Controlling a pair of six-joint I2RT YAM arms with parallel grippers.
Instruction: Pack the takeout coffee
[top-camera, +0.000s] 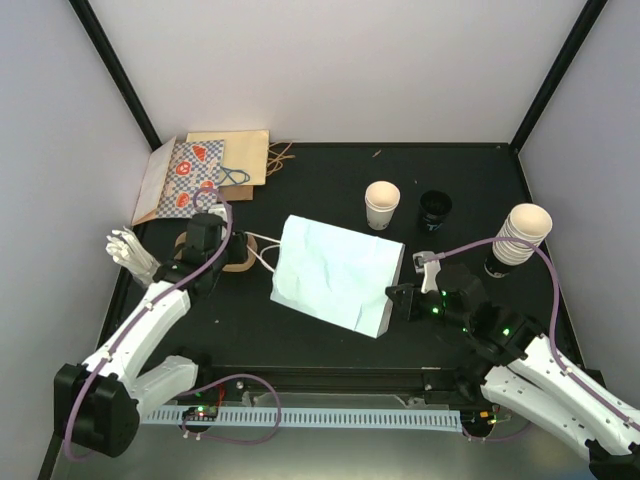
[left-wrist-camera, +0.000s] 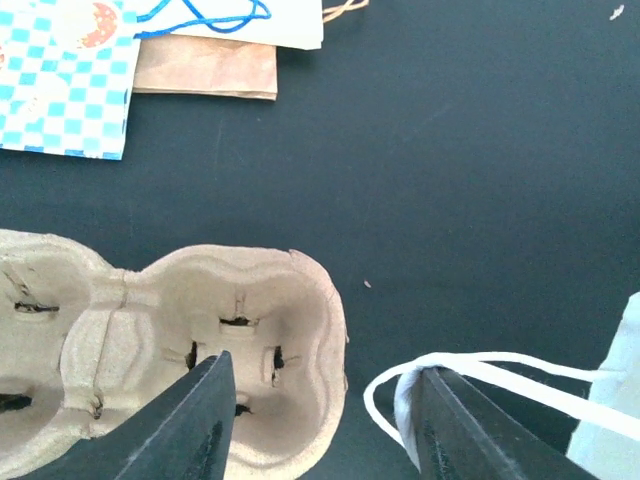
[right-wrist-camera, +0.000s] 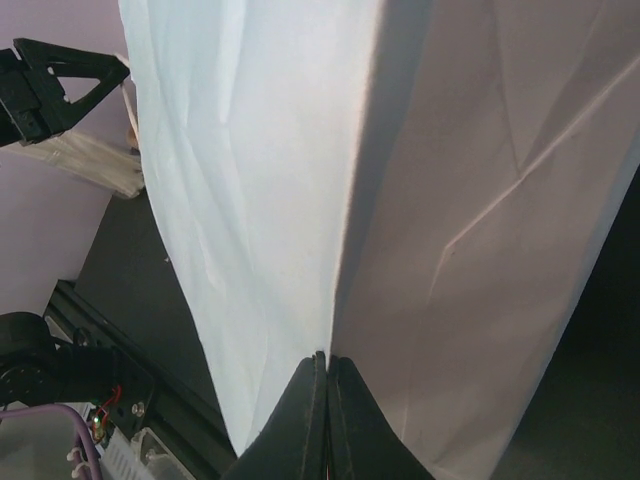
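- The left gripper (left-wrist-camera: 322, 372) is hovering with its fingers apart, at the white handle, well above the cardboard carrier (left-wrist-camera: 250, 320).
- The right gripper (right-wrist-camera: 325, 365) is pinching a fold of the light blue bag (top-camera: 335, 272), which is held up above the table mid-frame.
- The coffee cup (top-camera: 381, 204) is standing unlidded, just above the bag in the top view.

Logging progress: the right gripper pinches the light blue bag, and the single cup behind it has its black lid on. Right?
No: the right gripper pinches the light blue bag, but the single cup is uncovered; what looks like a black cup sits beside it. The top external view shows this.
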